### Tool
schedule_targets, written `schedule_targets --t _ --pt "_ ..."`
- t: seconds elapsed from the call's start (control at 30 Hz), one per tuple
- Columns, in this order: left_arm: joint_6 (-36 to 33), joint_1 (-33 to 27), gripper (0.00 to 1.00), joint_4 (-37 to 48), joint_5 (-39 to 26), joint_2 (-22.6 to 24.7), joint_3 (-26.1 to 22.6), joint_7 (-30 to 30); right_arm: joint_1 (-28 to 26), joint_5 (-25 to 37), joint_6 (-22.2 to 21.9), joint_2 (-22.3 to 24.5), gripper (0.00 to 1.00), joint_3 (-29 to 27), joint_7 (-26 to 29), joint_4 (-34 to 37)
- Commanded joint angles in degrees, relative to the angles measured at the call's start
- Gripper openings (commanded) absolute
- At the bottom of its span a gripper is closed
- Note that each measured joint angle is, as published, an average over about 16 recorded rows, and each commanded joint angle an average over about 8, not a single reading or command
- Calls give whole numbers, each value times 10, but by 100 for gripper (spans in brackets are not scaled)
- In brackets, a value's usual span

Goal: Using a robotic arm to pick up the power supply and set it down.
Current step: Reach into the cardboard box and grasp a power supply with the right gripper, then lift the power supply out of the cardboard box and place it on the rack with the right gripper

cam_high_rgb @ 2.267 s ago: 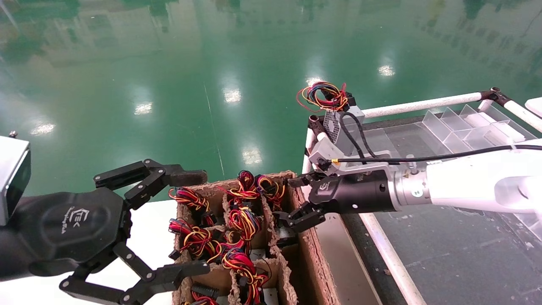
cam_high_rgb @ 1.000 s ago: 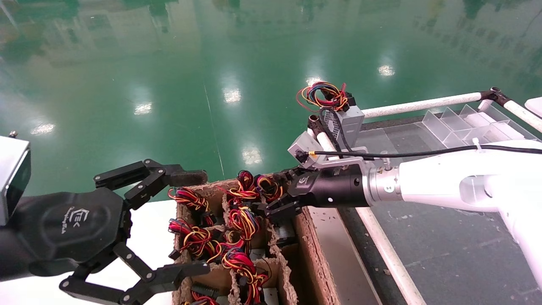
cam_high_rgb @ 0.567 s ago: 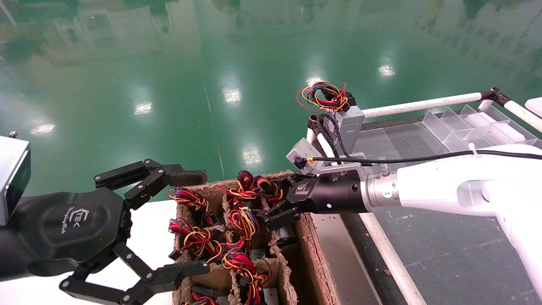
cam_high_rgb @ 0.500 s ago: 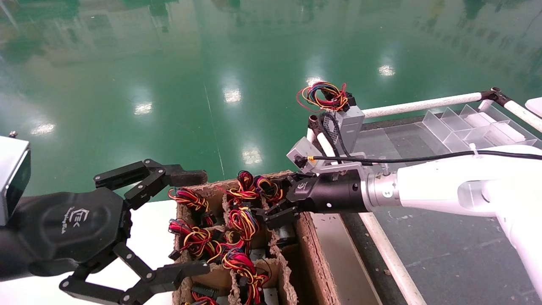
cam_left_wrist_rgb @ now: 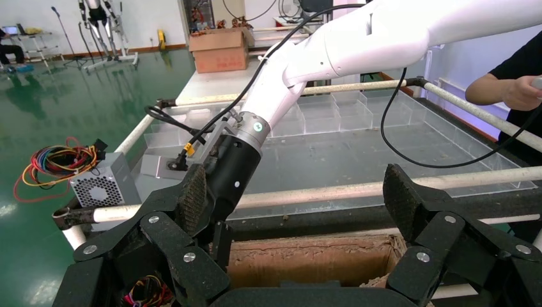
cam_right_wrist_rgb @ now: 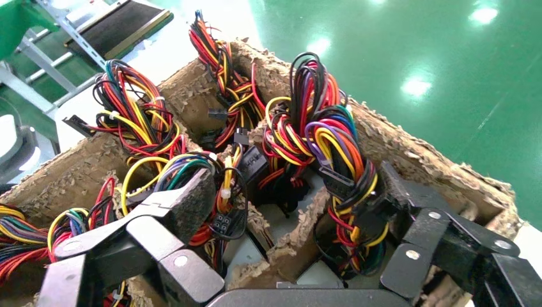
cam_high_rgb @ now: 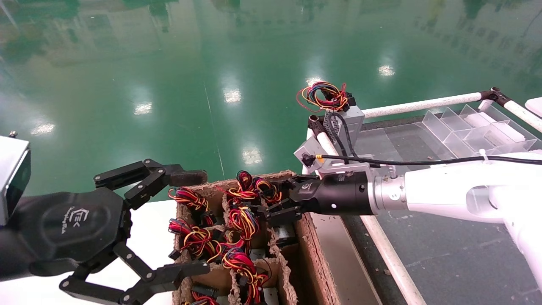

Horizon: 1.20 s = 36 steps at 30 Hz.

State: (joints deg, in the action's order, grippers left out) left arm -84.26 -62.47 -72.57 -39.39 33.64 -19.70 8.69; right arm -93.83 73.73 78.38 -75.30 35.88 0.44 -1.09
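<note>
Your right pincer (cam_high_rgb: pixel 277 206) has pushed from the box edge in over the far cells of the cardboard box (cam_high_rgb: pixel 315 262) and now straddles a wire bundle, fingers apart, gripping nothing. The power supply (cam_right_wrist_rgb: pixel 319 272) sits directly beneath it in its cell, so closing looks next. Your left pincer (cam_high_rgb: pixel 169 224) hangs open, parked.

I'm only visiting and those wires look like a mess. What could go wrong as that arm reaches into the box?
The right tool, open, is among packed wire bundles; a finger might snag loose strands or catch a neighbouring unit. It could also scrape the ragged cardboard dividers.
</note>
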Motion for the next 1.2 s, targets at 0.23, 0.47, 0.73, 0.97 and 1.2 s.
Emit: schedule_targets --t 0.23,0.47,0.73,0.97,1.2 --pt "0 0 100 0 0 0 0 0 2 -5 -1 4 0 -3 0 5" --pt "0 0 100 0 0 0 0 0 6 -8 -7 6 0 -6 0 8" --pt "0 0 100 0 0 0 0 0 9 -9 -14 11 0 -7 -3 10" --pt "0 0 100 0 0 0 0 0 12 -10 -16 14 0 -7 -5 11" --pt "0 0 100 0 0 0 0 0 15 -14 -16 15 0 -10 -9 10"
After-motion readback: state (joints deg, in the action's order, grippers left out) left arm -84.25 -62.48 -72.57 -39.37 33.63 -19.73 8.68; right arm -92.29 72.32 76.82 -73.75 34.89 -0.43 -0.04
